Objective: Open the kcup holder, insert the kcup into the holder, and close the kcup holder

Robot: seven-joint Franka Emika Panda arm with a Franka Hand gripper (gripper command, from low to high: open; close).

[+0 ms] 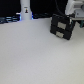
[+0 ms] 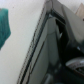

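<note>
The kcup holder [image 1: 61, 27] is a black boxy unit with two stacked drawer fronts, standing tilted on the white table at the exterior view's right. My gripper [image 1: 72, 20] hangs at its upper right corner, close to or touching it; blur hides the fingers. In the wrist view the holder's dark body [image 2: 52, 47] fills the right of the picture, very near. A grey blurred finger [image 2: 75, 64] shows against it. A teal-green shape [image 2: 4, 27] lies on the table beside the holder; it may be the kcup, but I cannot tell. No kcup shows in the exterior view.
A white bottle-like object [image 1: 26, 11] stands at the back on the exterior view's left, among dark items along the rear edge. The white table top [image 1: 35, 55] stretches in front of the holder.
</note>
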